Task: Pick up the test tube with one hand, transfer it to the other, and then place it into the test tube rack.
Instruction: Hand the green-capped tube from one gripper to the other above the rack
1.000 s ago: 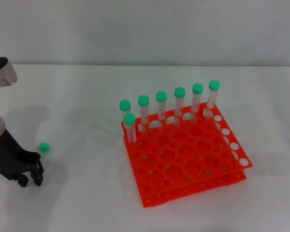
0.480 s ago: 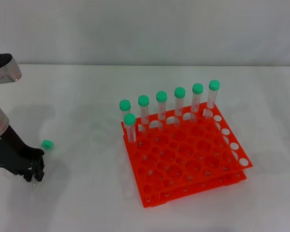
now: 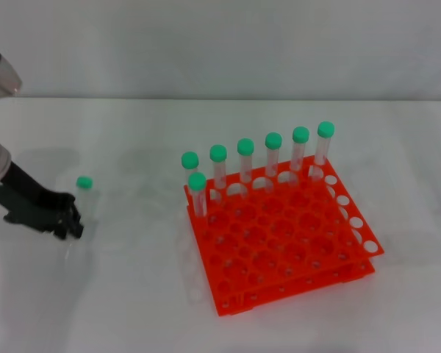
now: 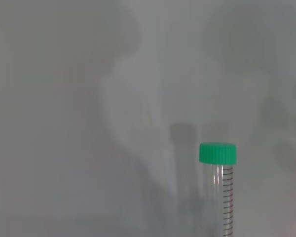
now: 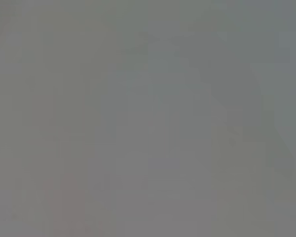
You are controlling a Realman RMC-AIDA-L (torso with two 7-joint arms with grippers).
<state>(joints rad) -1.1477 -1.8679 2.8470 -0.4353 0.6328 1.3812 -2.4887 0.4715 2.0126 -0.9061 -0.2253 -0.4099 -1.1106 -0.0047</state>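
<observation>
while gripped, test tube [image 3: 81,200] upright, cap up

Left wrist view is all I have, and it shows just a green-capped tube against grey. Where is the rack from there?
Observer: The test tube rack sits on the table off to the robot's right of the left gripper and the test tube it holds, well apart from both.
Operator: Is the rack empty?
Observer: No. Seven green-capped tubes stand in it, six along the back row and one just in front at the left end.
Operator: And the right arm?
Observer: The right gripper shows in no view; its wrist camera gives only plain grey.
</observation>
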